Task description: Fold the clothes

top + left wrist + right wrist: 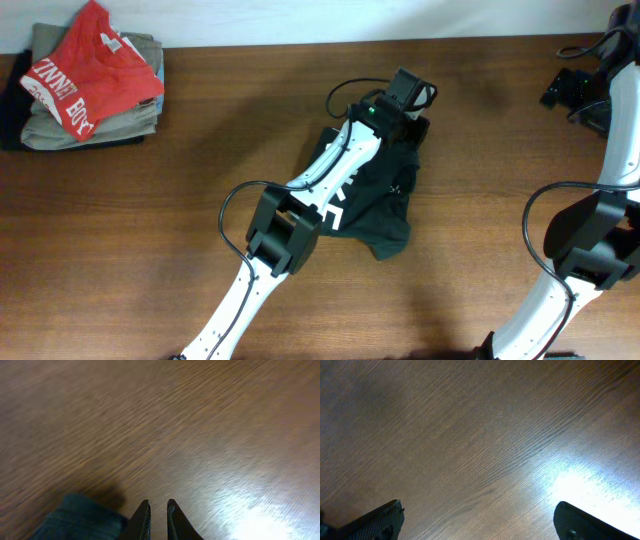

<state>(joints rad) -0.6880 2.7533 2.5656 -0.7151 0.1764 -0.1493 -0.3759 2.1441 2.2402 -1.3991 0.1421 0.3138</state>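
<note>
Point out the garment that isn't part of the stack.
The dark T-shirt with white lettering, crumpled alone in the middle. The red T-shirt and the khaki garments are piled together at the far-left corner.

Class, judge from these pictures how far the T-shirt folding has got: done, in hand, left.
Done: nothing; the T-shirt lies bunched on the table. In hand: left gripper, nearly closed, sits at its edge, though no grip shows; right gripper hangs open over bare wood. Left: spreading flat, every fold.
</note>
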